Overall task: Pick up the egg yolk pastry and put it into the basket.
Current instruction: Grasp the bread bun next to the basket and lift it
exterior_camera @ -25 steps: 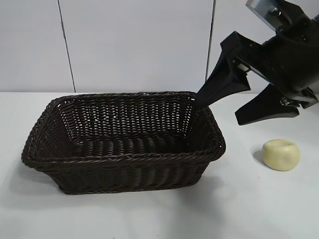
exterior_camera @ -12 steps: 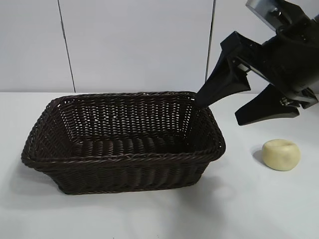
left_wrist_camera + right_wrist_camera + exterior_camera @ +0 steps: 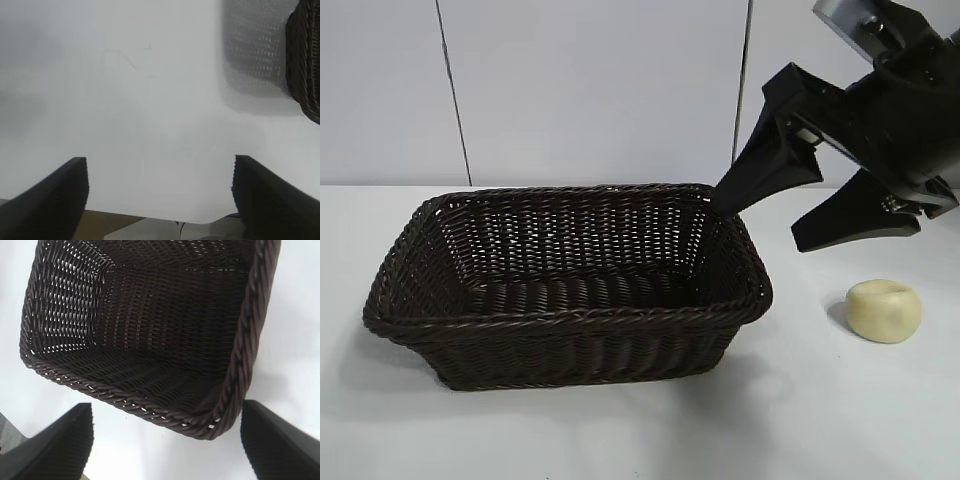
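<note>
The egg yolk pastry (image 3: 885, 310), a small pale cream-yellow bun with a dent on top, lies on the white table to the right of the basket (image 3: 570, 315). The basket is large, dark brown wicker, and empty. My right gripper (image 3: 760, 222) is open and empty, held in the air above the basket's right end, up and to the left of the pastry. In the right wrist view the gripper (image 3: 166, 408) frames the basket's corner (image 3: 235, 370); the pastry does not show there. My left gripper (image 3: 160, 161) is open and empty over bare table.
The white table (image 3: 840, 410) runs to a pale panelled wall behind. In the left wrist view the table's edge (image 3: 150, 218) lies between the fingers, and a basket corner (image 3: 305, 65) shows at the side.
</note>
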Robot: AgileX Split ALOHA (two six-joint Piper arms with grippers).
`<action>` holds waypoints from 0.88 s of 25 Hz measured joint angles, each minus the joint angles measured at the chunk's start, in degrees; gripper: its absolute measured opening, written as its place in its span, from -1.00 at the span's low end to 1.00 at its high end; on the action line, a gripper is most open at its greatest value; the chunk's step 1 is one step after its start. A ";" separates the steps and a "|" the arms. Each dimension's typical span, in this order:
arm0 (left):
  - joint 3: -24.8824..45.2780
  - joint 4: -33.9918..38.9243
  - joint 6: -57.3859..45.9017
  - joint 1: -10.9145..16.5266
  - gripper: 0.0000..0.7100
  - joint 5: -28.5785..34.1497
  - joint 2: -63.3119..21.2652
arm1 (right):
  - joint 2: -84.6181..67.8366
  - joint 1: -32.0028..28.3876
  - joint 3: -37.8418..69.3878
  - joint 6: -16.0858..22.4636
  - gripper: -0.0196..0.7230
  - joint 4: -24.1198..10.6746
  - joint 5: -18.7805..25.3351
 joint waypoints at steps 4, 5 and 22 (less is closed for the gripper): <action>7.79 -0.09 -0.39 0.00 0.61 -1.28 -10.77 | 0.00 0.00 0.00 0.00 0.62 0.00 0.23; 10.10 -0.24 -0.75 0.00 0.61 -1.98 -13.29 | 0.00 0.00 0.00 0.00 0.62 0.00 0.24; 24.79 -2.40 -4.05 0.00 0.61 -7.55 -26.58 | 0.00 0.00 0.00 0.00 0.62 0.00 0.88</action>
